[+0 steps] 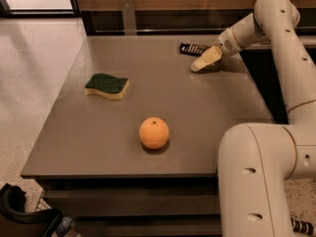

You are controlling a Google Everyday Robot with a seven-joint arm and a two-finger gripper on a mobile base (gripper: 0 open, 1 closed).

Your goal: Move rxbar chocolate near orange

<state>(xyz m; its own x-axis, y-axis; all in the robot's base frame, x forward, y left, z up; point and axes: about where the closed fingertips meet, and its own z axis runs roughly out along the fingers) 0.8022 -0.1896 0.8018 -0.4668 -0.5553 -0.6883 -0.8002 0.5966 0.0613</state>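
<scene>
I start with the table (74,147), a grey slab carrying everything, and the white arm (276,43), which reaches in well behind the orange (154,132) and to its right. The green-and-yellow sponge (106,85) lies left of the orange and further back. The orange itself sits towards the front, round, with a dark stem dimple on top. The rxbar chocolate (192,48) lies far behind the orange and a little to its right: a thin, flat, dark wrapper with pale markings. I judge it light, slightly bendy and slick, so I would take it across its narrow width near the middle. The gripper (197,66) sits low, just on the orange's side of the bar; I cannot tell whether it is spread or pressed together
</scene>
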